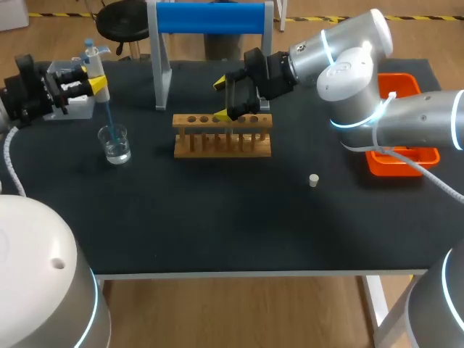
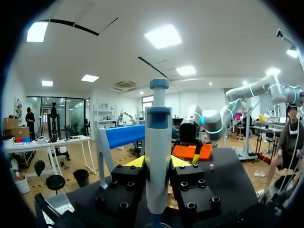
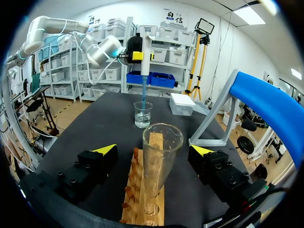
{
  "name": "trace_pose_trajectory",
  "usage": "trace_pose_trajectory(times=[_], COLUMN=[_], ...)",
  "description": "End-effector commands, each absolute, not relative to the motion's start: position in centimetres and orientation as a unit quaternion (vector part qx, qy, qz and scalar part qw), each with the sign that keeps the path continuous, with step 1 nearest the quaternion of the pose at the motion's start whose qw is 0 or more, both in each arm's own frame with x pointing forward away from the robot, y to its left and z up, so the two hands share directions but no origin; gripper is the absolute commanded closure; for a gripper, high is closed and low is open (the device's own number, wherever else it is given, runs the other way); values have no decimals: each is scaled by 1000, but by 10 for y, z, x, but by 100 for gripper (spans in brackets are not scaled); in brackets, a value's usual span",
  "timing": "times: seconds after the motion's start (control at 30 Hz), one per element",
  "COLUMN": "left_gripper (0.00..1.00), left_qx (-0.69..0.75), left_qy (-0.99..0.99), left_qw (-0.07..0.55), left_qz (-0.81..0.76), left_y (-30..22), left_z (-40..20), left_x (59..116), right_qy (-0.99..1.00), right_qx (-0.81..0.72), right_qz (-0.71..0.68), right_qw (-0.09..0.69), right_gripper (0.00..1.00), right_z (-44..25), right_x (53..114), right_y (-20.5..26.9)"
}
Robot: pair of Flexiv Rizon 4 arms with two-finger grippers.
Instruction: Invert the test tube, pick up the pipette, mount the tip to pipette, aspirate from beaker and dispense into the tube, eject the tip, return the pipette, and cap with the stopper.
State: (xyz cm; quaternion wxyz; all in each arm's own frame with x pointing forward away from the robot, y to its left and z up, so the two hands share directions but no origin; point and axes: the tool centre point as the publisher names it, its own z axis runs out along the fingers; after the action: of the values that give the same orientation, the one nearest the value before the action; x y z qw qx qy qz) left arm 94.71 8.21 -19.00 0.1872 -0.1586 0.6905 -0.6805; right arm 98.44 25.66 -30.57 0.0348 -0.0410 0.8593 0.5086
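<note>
stopper (image 1: 314,180) lies loose, apart from the rack (image 1: 222,141). test tube (image 3: 160,156) stands mouth-up in the rack, untouched between the spread fingers of the right gripper (image 3: 154,149). farther off, left gripper (image 2: 158,164) is clamped on the pipette (image 2: 158,142), its tip (image 1: 109,117) inside the beaker (image 1: 114,143).

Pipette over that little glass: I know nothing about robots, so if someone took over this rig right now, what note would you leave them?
Left end effector: shut on the pipette, whose blue tip reaches down into the beaker.
Right end effector: open, one finger on each side of the test tube, not touching it.
The test tube stands mouth up in the wooden rack. The stopper lies loose on the table.
Done: tube upright, pipette picked up, tip mounted.
Left: finish aspirating, dispense into the tube, eject the tip, return the pipette, cap.
</note>
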Motion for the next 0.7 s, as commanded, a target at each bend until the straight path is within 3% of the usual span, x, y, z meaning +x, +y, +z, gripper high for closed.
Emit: trace_pose_trajectory(times=[0.03, 0.7], left_gripper=[100, 100], left_qx=[-159, -111], left_qy=[707, 733], left_qw=[191, 175], left_qz=[-662, -647], left_y=[78, 1], left_z=[-165, -45], left_x=[941, 941], right_qy=[860, 860], right_qx=[-41, -41], right_qz=[507, 507], right_qw=[34, 34], right_gripper=[0, 0], right_z=[-305, -305], right_x=[985, 985], right_y=[256, 256])
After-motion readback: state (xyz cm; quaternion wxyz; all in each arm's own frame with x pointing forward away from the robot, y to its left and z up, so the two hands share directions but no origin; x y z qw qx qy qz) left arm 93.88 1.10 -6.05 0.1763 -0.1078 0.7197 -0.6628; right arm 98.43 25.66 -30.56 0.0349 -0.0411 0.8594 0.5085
